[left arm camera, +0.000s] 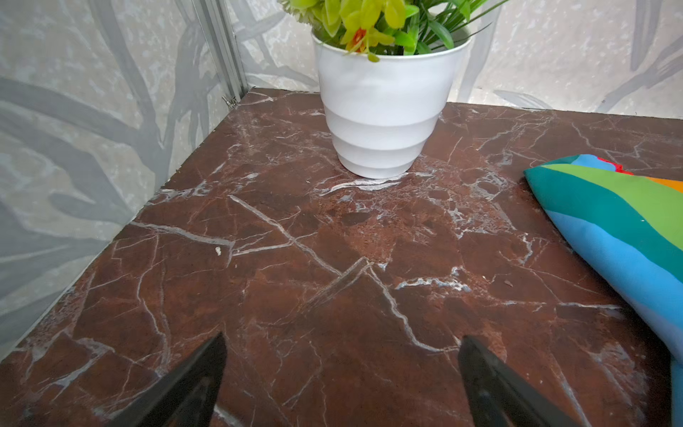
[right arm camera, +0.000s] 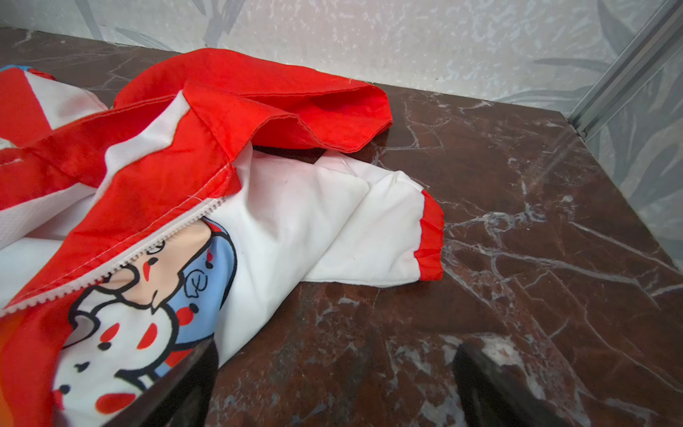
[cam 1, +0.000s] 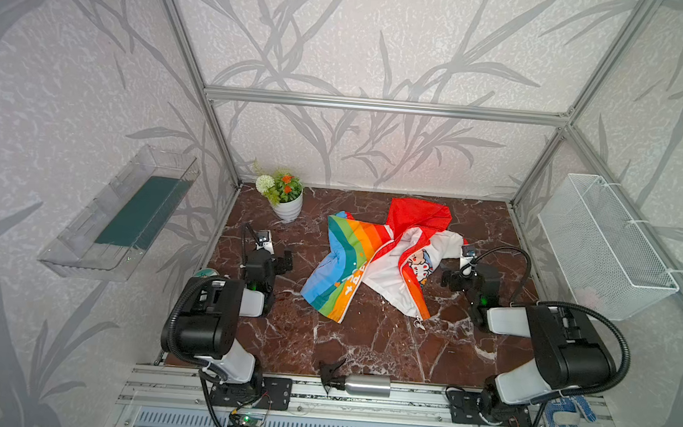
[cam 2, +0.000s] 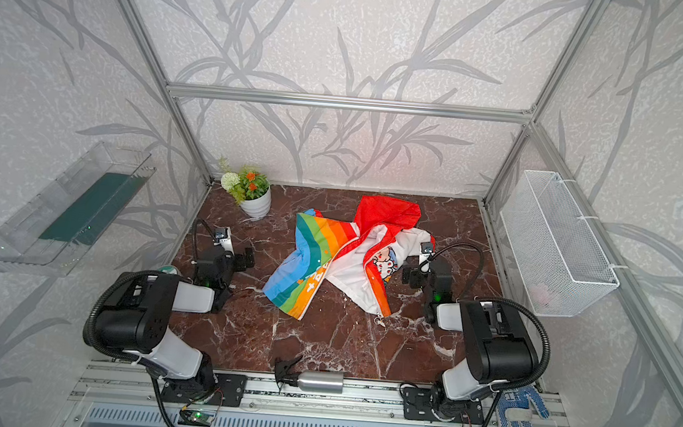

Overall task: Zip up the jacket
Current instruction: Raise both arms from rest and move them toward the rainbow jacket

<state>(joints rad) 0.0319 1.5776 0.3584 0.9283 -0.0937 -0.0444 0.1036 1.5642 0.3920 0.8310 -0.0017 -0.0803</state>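
- The left gripper (left arm camera: 342, 344) is wide and empty; the jacket (cam 1: 373, 263) lies apart from it, crumpled.
- The right gripper (right arm camera: 334, 349) is wide and empty, near the open zipper (right arm camera: 111, 266), probably ready to grasp.

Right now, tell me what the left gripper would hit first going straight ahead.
Most likely the white ribbed plant pot: it stands almost dead ahead of the left gripper, with only red-brown marble tabletop between. If angled down, it could touch the tabletop first.
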